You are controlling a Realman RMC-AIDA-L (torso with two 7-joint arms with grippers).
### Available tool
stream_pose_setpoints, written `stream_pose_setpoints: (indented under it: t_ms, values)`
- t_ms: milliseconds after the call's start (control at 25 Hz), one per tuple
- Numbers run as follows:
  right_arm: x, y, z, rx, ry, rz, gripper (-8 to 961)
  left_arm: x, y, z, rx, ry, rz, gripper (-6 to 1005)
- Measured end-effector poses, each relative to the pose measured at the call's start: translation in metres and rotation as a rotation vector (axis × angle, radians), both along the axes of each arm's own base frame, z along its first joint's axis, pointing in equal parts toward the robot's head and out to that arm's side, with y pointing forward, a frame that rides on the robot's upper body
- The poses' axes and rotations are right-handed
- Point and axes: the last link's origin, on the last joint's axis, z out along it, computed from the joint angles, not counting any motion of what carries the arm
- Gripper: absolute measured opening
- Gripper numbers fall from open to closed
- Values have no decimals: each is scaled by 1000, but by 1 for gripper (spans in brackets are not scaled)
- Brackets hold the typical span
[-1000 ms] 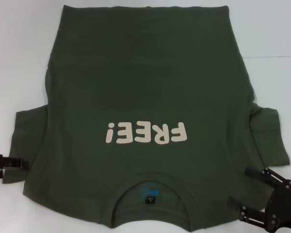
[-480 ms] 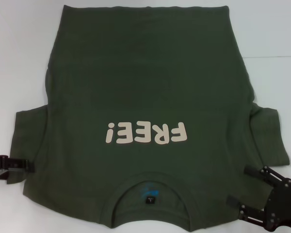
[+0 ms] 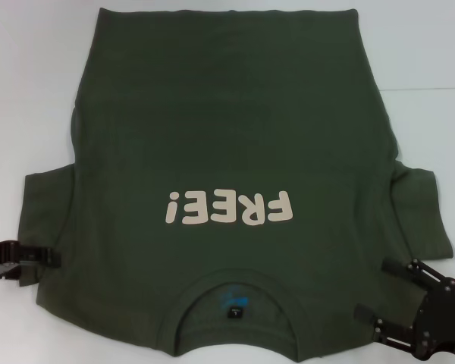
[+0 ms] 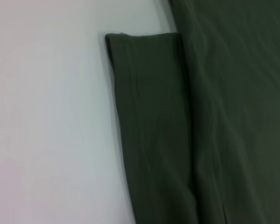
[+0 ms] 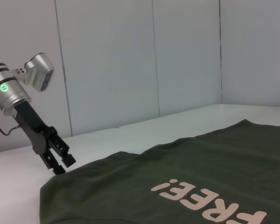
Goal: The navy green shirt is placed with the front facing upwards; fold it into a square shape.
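Navy green shirt (image 3: 227, 144) flat on white worktop (image 3: 30, 91), front up, "FREE!" lettering (image 3: 229, 208) and collar (image 3: 233, 303) toward robot. Left hand (image 3: 49, 258) at left sleeve (image 3: 42, 220) edge, low over the fabric; fingers wide open. Right hand (image 3: 373, 297) by right shoulder, fingers spread wide, holding nothing.

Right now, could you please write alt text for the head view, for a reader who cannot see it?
A navy green shirt lies flat, front up, on a white table, collar nearest the camera, cream "FREE!" lettering upside down. The left gripper reaches its left sleeve edge; the right gripper sits open beside the right shoulder.
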Motion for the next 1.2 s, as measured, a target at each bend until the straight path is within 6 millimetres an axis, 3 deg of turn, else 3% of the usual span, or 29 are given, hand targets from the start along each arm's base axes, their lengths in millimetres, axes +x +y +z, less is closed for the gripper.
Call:
stream_pose_setpoints:
  t_ms: [1080, 1200]
  values:
    - [-1, 5, -1, -2, -8, 2, 915, 3, 13, -5, 33, -27, 1, 904]
    - [-1, 6, -1, -2, -8, 3, 915, 4, 14, -5, 35, -27, -1, 830]
